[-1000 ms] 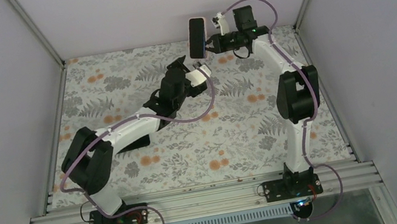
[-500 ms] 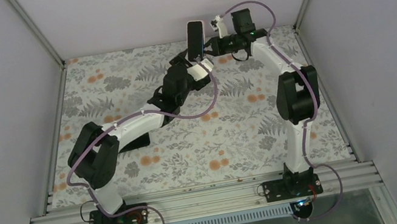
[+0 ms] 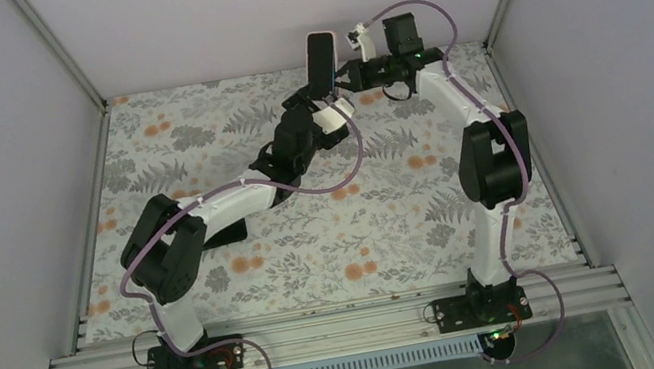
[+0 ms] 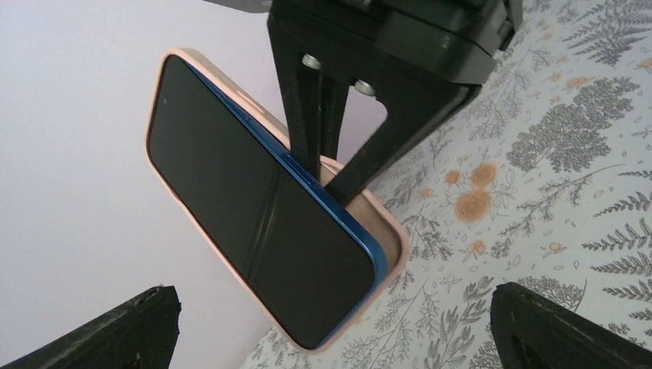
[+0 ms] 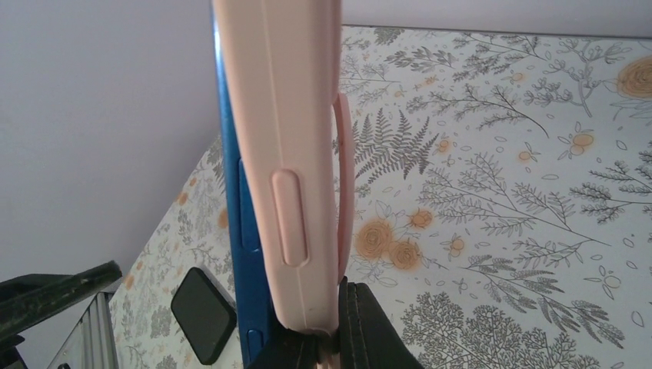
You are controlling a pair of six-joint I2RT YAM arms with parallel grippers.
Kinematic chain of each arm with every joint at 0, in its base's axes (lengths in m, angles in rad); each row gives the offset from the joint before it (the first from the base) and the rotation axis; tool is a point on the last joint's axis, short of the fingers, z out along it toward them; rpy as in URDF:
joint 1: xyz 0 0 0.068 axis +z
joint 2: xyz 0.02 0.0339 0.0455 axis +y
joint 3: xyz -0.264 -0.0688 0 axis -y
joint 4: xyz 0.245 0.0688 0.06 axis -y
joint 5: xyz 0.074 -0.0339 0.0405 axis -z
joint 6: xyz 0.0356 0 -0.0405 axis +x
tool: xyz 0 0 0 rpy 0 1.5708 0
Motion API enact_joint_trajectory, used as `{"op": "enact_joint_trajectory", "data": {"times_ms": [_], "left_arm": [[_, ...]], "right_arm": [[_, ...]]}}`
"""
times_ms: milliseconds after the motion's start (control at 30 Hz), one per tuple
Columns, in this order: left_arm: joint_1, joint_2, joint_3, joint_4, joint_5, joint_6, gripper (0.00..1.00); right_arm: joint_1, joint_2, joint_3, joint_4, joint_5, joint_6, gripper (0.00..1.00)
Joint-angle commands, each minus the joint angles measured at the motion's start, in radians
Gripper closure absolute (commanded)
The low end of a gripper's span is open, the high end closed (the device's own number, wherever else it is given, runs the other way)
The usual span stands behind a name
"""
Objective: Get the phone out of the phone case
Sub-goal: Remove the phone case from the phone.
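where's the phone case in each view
Top external: case at top centre, held up above the cloth.
Left wrist: case centre-left, a pink rim around the blue phone.
Right wrist: case upper centre, seen edge-on, running down to the bottom.
Shared landmark: the floral cloth.

The phone case (image 5: 281,115) runs off the top of the right wrist view, and the right gripper (image 5: 330,346) is cut by its bottom edge. Of the left gripper (image 4: 338,334) only two dark fingertips (image 4: 123,327) show, in its own view's bottom corners.
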Motion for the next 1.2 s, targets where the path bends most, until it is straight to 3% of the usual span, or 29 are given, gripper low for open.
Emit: {"op": "enact_joint_trajectory", "data": {"times_ms": [0, 267, 467, 733, 1000, 1167], "left_arm": [[-0.002, -0.017, 0.006, 0.083, -0.017, -0.006, 0.00], [-0.002, -0.033, -0.022, 0.132, -0.042, 0.015, 0.00], [0.014, 0.016, 0.042, 0.046, -0.041, -0.012, 0.00], [0.021, 0.015, 0.022, 0.146, -0.184, -0.009, 0.01], [0.039, 0.042, 0.022, 0.207, -0.330, -0.014, 0.16], [0.040, 0.073, 0.051, 0.223, -0.367, -0.006, 0.39]], "right_arm": [[0.014, -0.062, -0.010, 0.068, -0.060, 0.007, 0.97], [0.020, -0.061, -0.017, 0.062, -0.065, -0.004, 0.97], [0.028, -0.079, -0.023, 0.059, -0.069, -0.006, 0.97], [0.037, -0.122, -0.069, 0.069, -0.066, -0.011, 0.97], [0.045, -0.145, -0.089, 0.084, -0.088, 0.004, 0.97], [0.093, -0.166, -0.090, 0.073, -0.091, -0.016, 0.97]]}}
